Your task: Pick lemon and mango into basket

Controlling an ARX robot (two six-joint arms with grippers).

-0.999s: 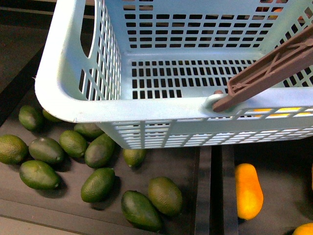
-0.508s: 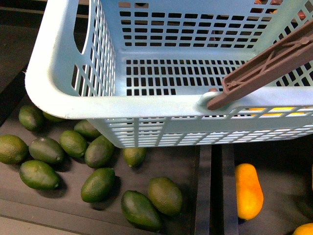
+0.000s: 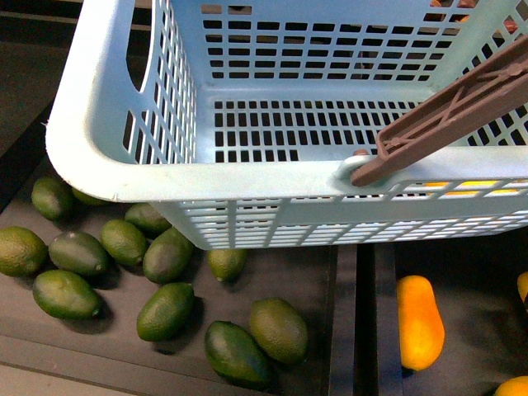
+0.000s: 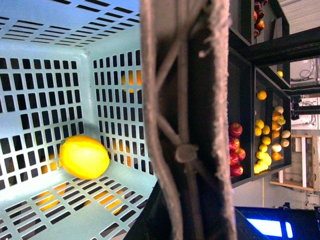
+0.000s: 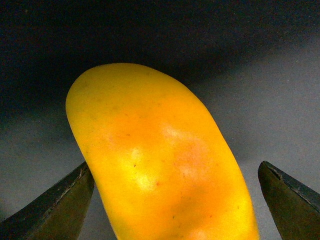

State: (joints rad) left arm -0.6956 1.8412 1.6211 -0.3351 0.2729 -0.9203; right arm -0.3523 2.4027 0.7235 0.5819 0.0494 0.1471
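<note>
The pale blue-green basket (image 3: 247, 177) hangs above the fruit bins and fills the upper front view. Its brown handle (image 3: 450, 111) slants up to the right. In the left wrist view that handle (image 4: 185, 90) runs close past the camera, and my left gripper (image 4: 187, 205) is shut on it. The lemon (image 4: 84, 156) lies on the basket's slotted floor (image 4: 55, 210). In the right wrist view a mango (image 5: 160, 160) lies on a dark surface between my open right gripper's (image 5: 172, 200) fingers (image 5: 55, 210), with gaps on both sides. Another mango (image 3: 419, 322) lies below the basket.
Several dark green oval fruits (image 3: 165, 309) lie in the bin at the lower left. A dark divider (image 3: 356, 322) separates that bin from the mango's. A yellow fruit (image 3: 516, 386) shows at the bottom right corner. Shelves with red apples (image 4: 235, 150) and yellow fruits (image 4: 265, 150) stand beyond the basket.
The basket has shifted a little to the left in the front view, then held nearly still. A yellow sliver now shows at the right edge.
</note>
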